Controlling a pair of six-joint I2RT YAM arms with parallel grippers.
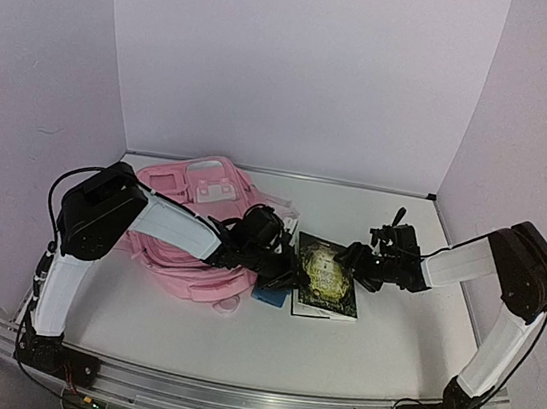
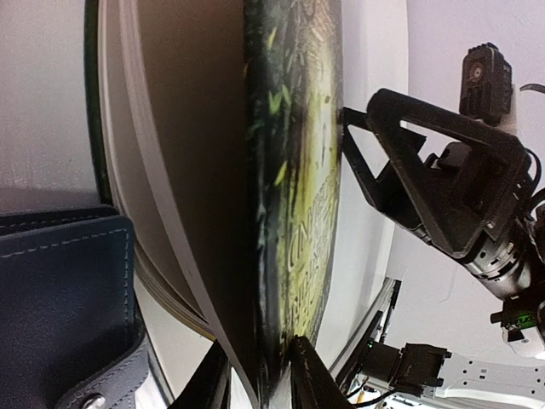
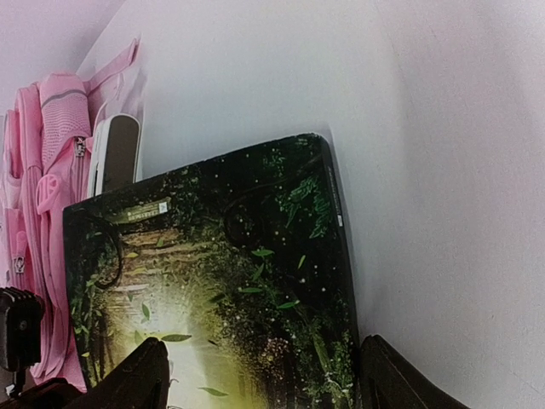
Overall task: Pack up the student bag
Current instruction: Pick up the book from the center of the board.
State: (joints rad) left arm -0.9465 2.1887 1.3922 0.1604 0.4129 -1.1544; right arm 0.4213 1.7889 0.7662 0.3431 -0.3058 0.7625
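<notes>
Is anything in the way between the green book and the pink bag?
Yes. The left arm lies between the bag and the book, and a blue case sits at the book's near left corner.

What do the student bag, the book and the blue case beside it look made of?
The student bag: soft pink fabric, matte; it slumps and shows zips. The book: paper pages under a printed, slightly glossy cover that catches light. The blue case: leather or imitation, smooth, with a stitched edge and a rivet.
</notes>
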